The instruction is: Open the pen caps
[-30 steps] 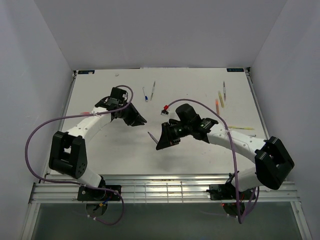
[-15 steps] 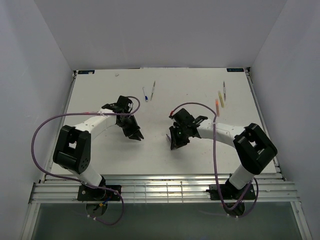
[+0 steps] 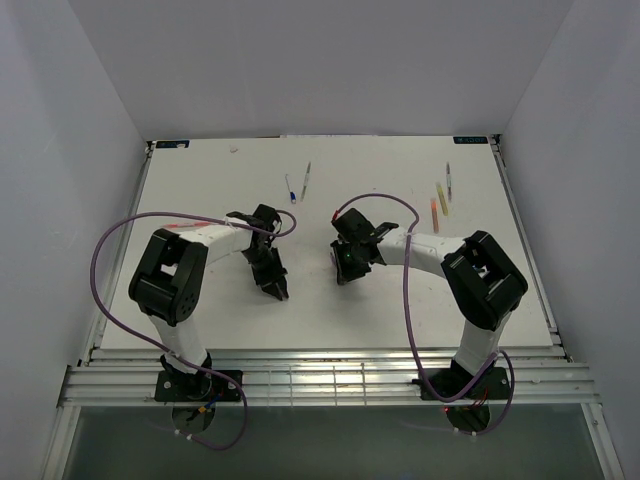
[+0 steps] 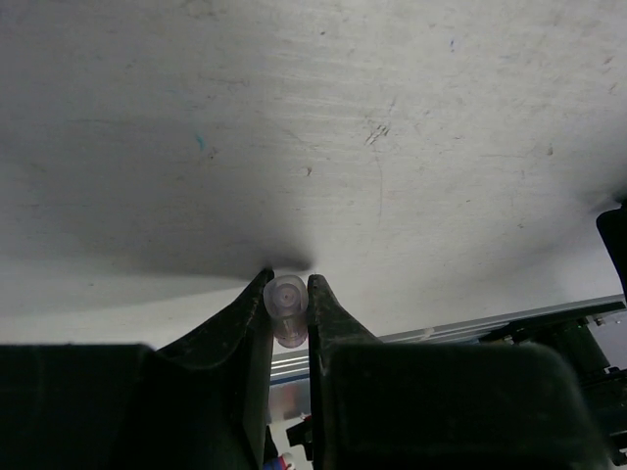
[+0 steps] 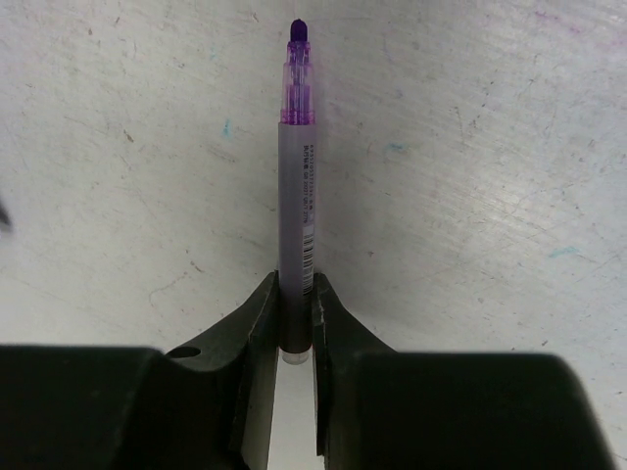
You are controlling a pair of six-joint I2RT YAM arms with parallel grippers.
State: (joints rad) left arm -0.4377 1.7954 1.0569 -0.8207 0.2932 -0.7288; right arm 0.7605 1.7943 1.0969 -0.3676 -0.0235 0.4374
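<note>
My left gripper (image 4: 287, 281) is shut on a small translucent purple pen cap (image 4: 287, 305), which points end-on at the camera just above the white table. The cap is off its pen. My right gripper (image 5: 295, 286) is shut on the rear end of the purple pen (image 5: 297, 186). The pen's bare purple tip (image 5: 298, 29) points away over the table. In the top view the left gripper (image 3: 279, 289) and the right gripper (image 3: 340, 274) hang low near the table's middle, a short gap apart.
A blue pen (image 3: 291, 190) and another thin pen (image 3: 306, 179) lie at the back centre. Orange (image 3: 435, 207), yellow (image 3: 442, 196) and one more pen (image 3: 449, 180) lie at the back right. A metal rail (image 3: 320, 378) runs along the near edge.
Both arms have folded their elbows inward. The left gripper has moved toward the near edge and the right gripper has shifted slightly right and back. Both grips are unchanged.
</note>
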